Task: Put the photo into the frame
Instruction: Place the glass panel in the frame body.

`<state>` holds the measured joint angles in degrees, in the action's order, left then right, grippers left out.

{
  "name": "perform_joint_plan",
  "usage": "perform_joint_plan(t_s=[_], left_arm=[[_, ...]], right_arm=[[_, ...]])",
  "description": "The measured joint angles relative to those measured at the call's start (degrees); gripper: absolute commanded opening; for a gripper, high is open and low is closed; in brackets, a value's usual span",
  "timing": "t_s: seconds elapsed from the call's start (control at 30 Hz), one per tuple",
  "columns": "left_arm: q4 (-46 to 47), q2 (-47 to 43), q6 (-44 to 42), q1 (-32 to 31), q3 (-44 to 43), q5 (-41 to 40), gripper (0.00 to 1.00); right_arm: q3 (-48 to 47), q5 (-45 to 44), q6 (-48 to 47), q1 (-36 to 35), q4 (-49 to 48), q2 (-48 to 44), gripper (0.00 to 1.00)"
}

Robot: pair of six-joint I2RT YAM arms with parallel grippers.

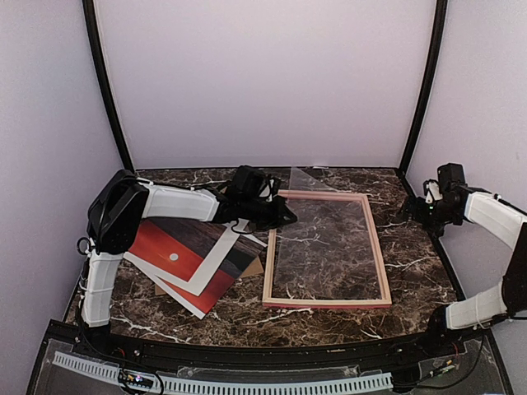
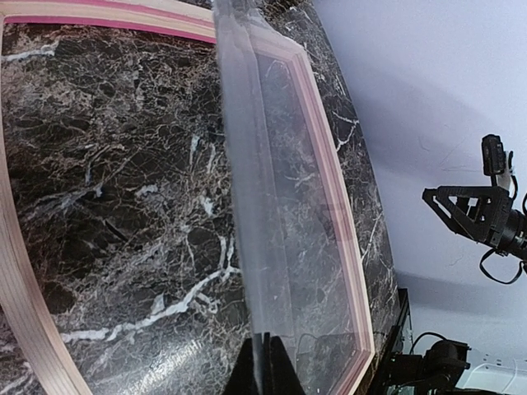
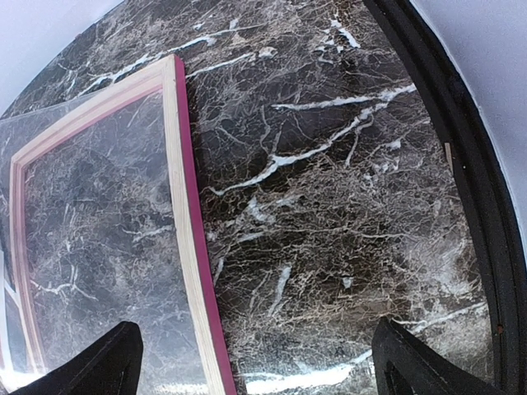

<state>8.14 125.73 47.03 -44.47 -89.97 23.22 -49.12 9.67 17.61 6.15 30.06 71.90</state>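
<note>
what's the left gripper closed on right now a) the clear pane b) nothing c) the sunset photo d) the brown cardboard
a, the left gripper pinches the edge of the clear pane, tilted up over the frame; the photo lies flat to its left.

The table [image 1: 412, 263] looks like dark, white-veined marble with a polished finish. The frame [image 1: 326, 303] has pale wooden rails with pink-stained sides. The pane [image 2: 272, 214] is clear, thin and glossy, probably plastic. The photo [image 1: 165, 247] is smooth paper. The cardboard [image 1: 256, 267] is brown and matt.
</note>
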Motion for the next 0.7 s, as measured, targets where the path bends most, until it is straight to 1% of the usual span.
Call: perform_joint_plan(t_s=[0.7], left_arm=[[-2.8, 0.3, -1.7, 0.1, -1.1, -0.3, 0.00]], right_arm=[[0.3, 0.5, -0.2, 0.0, -0.1, 0.5, 0.99]])
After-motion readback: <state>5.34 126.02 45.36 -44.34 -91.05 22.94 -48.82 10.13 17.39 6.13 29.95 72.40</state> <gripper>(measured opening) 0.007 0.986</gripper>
